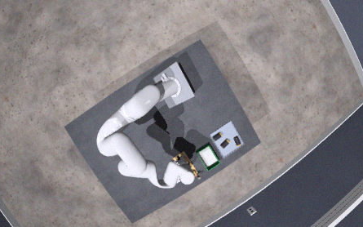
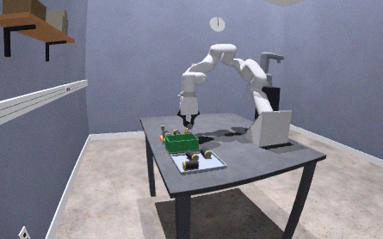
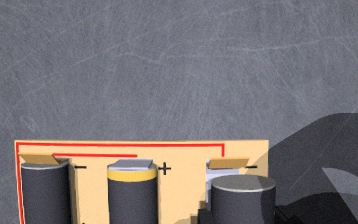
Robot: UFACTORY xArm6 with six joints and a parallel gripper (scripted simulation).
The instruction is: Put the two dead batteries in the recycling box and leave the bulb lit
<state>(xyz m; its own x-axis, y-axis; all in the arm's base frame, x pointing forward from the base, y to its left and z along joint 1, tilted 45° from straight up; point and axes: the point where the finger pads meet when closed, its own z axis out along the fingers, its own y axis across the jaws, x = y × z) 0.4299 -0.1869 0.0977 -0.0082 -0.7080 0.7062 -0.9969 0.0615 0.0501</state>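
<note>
Wrist view shows a black battery (image 2: 189, 126) (image 3: 243, 204) with a flat grey end face, clasped between the fingers of the gripper (image 2: 188, 124) (image 3: 243, 217), beside the right-hand minus mark on the tan holder board (image 1: 190, 162) (image 2: 162, 138) (image 3: 180, 151)

In the wrist view, the lower edge cuts off three batteries (image 3: 46, 195) (image 3: 132, 200) (image 3: 243, 202) and the holder board (image 3: 185, 175), so their lower ends cannot be seen. In the top view, the arm (image 1: 132, 157) covers the fingers. In the exterior view, the green box (image 2: 182, 144) hides part of the board's area, and its inside floor is not visible. The bulb is too small to judge if it is lit.
</note>
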